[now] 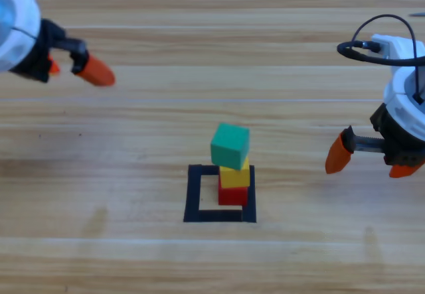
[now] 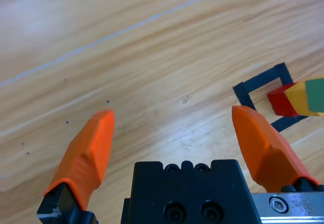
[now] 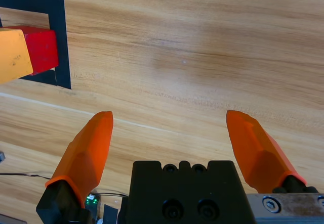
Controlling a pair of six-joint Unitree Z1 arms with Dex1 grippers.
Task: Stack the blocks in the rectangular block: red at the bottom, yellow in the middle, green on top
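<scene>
- Small plain red cube (image 1: pixel 233 195): flat on the wood inside the black tape rectangle outline (image 1: pixel 192 194), against its right side.
- Small plain yellow cube (image 1: pixel 234 175): resting squarely on the red.
- Small plain teal-green cube (image 1: pixel 230 145): topmost, twisted slightly, overhanging leftward.

A pale wooden table (image 1: pixel 133 174) with visible grain and a soft sheen carries a rectangle of matt black tape (image 1: pixel 193 194). Three smooth, matt cubes look like painted wood or plastic: red (image 1: pixel 232 195), yellow (image 1: pixel 234 176), teal-green (image 1: pixel 230 145). Each gripper's orange jaws appear smooth, matt plastic on black bodies.
</scene>
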